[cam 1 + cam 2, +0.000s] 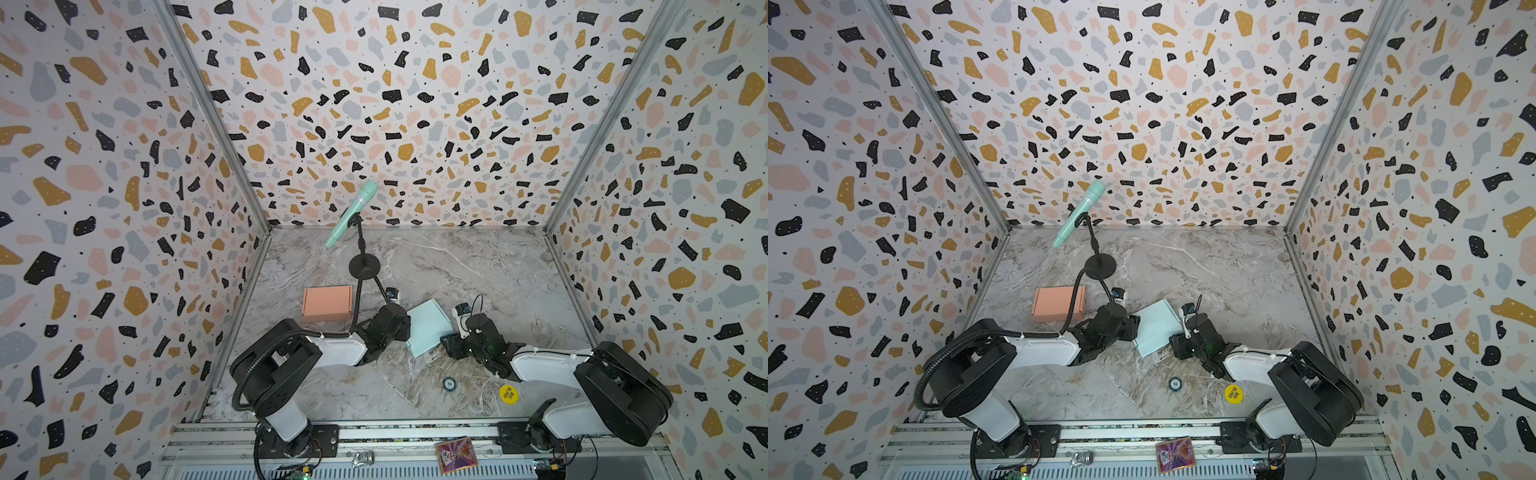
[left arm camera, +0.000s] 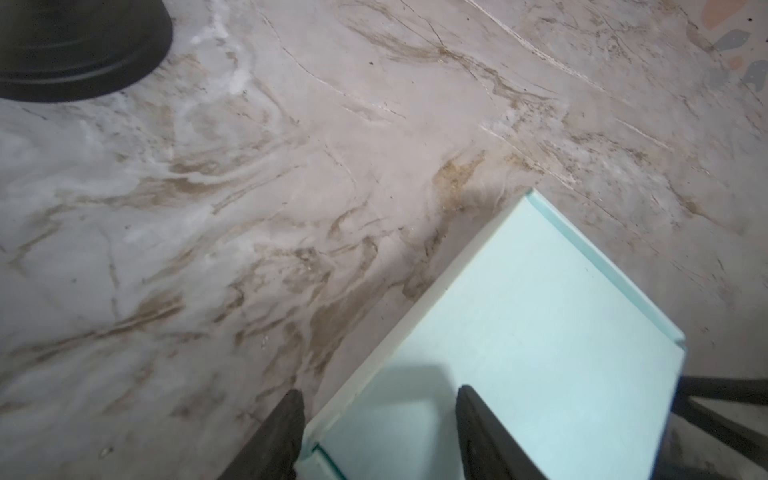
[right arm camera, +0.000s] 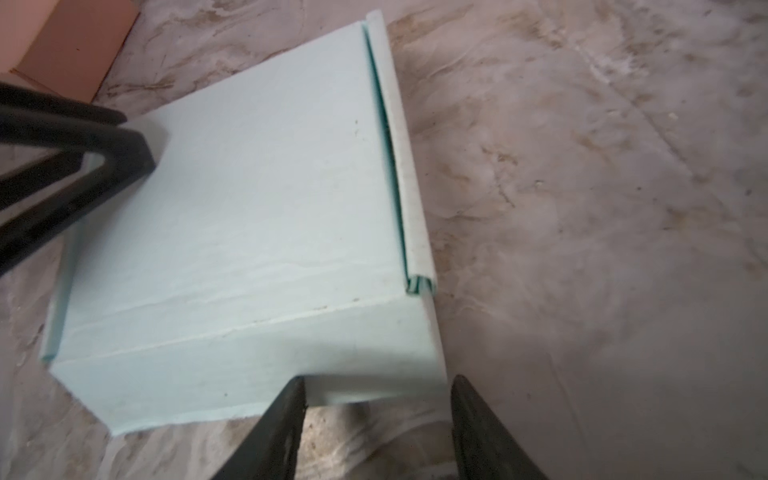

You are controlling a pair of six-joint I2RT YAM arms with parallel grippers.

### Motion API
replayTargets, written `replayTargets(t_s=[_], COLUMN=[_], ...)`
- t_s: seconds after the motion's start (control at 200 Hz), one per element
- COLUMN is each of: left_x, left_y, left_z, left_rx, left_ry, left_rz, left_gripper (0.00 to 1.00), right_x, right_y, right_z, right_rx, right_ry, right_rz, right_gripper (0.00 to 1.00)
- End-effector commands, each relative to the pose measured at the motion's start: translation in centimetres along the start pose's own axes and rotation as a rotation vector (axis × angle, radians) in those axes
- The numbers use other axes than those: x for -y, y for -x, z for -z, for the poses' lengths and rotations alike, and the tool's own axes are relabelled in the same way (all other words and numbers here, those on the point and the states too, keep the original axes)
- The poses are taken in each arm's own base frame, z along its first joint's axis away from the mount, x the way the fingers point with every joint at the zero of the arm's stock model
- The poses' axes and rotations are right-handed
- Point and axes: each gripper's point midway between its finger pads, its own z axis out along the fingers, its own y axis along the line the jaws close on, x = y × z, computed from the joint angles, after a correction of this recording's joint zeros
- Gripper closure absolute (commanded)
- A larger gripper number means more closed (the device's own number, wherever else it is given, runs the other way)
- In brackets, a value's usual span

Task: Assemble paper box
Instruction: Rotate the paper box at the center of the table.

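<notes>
In both top views the light blue box (image 1: 428, 328) is lying on the marble table (image 1: 478, 266) between my arms, orange box (image 1: 327, 303) well apart. Left wrist: my left gripper (image 2: 378, 432) is standing apart, straddling a box corner. Right wrist: my right gripper (image 3: 376, 424) is standing apart at the side wall, gripping nothing. I'm judging the unseated end flap (image 3: 409, 174) needs pressing while the left steadies.
</notes>
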Motion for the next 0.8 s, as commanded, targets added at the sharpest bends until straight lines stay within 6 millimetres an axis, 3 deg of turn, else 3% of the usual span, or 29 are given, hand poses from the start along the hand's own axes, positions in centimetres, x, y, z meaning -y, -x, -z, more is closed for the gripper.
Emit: replayTargets(t_s=[0.0, 0.28, 0.516, 0.591, 0.676, 0.796], left_x=[0.8, 2.1, 1.8, 1.6, 1.1, 0.8], left_y=[-2.5, -3.2, -2.8, -2.4, -1.9, -0.8], left_z=[1.0, 2.4, 4.1, 4.5, 4.6, 4.4], left_rx=[-0.075, -0.068, -0.042, -0.036, -0.029, -0.012], left_ry=[-0.047, -0.090, -0.107, -0.109, -0.102, -0.108], left_rz=[0.004, 0.026, 0.054, 0.053, 0.059, 0.065], left_gripper=[0.41, 0.40, 0.39, 0.33, 0.18, 0.14], right_x=[-0.5, -1.5, -0.4, 0.2, 0.1, -0.4], right_y=[1.7, 1.1, 0.6, 0.3, -0.1, -0.6], right_z=[-0.1, -0.2, 1.5, 2.1, 2.5, 2.5], right_rx=[0.040, 0.020, 0.038, 0.042, 0.038, 0.025], right_ry=[0.007, 0.040, 0.018, 0.012, 0.025, 0.054], right_rz=[0.014, 0.032, 0.006, -0.008, -0.022, -0.030], right_gripper=[0.43, 0.43, 0.43, 0.43, 0.45, 0.48])
